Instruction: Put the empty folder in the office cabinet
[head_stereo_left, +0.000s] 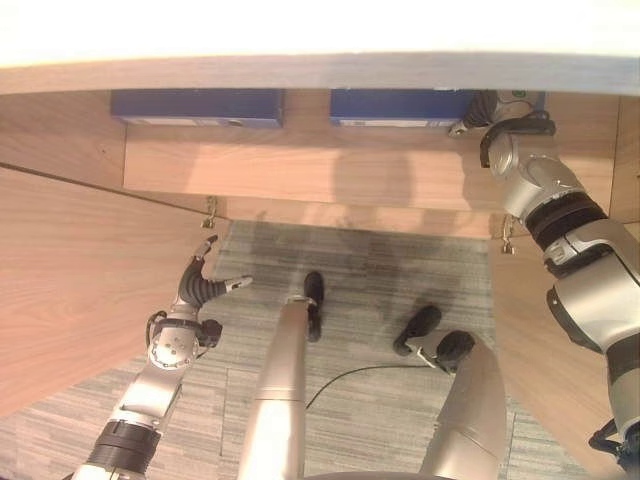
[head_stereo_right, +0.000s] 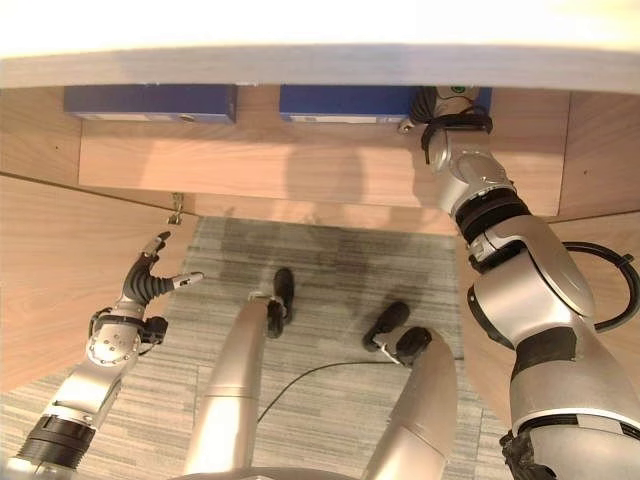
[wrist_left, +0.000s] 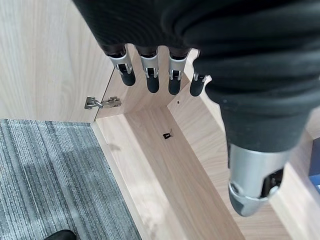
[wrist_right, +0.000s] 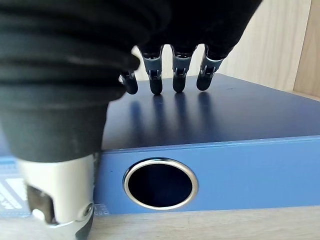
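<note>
Two dark blue folders lie flat on the cabinet shelf (head_stereo_left: 300, 165), one at the left (head_stereo_left: 195, 106) and one at the right (head_stereo_left: 395, 106). My right hand (head_stereo_left: 495, 106) reaches into the cabinet over the right folder's far end. In the right wrist view its straight fingers (wrist_right: 180, 75) spread just above that folder's flat cover (wrist_right: 225, 115), and the spine with a round ring hole (wrist_right: 160, 183) faces me. Whether the tips touch the cover I cannot tell. My left hand (head_stereo_left: 195, 285) hangs open lower left, beside the open left door, holding nothing.
A pale tabletop edge (head_stereo_left: 320, 70) overhangs the cabinet. The left door (head_stereo_left: 80, 280) and the right door (head_stereo_left: 540, 330) stand open, with hinges (head_stereo_left: 209, 212) at the shelf corners. Grey carpet (head_stereo_left: 370, 270) lies below. The left wrist view looks along a bare wooden ledge (wrist_left: 165, 170).
</note>
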